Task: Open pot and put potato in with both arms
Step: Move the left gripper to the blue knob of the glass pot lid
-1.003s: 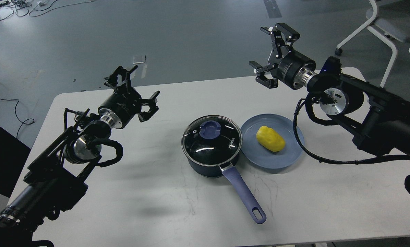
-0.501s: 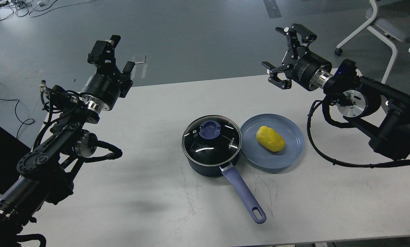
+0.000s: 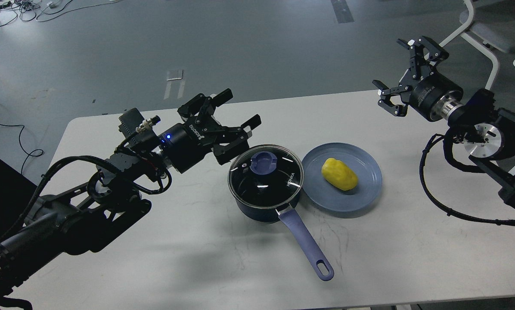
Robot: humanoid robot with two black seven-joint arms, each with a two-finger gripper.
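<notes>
A dark pot [image 3: 266, 202] with a blue handle [image 3: 305, 243] stands mid-table, closed by a glass lid [image 3: 267, 174] with a blue knob [image 3: 264, 161]. A yellow potato [image 3: 339, 174] lies on a blue plate [image 3: 365, 189] just right of the pot. My left gripper [image 3: 236, 125] is open and empty, hovering just left of and above the lid's far-left rim, apart from the knob. My right gripper [image 3: 406, 73] is open and empty, raised above the table's far right edge, well away from the plate.
The white table [image 3: 197, 258] holds only the pot and plate. A white chair [image 3: 477, 38] stands behind the right arm on the grey floor. Cables lie on the floor at far left.
My left gripper swung from the far left up and right to beside the pot lid. My right gripper moved further right, away from the plate. Pot, lid and potato have not moved.
</notes>
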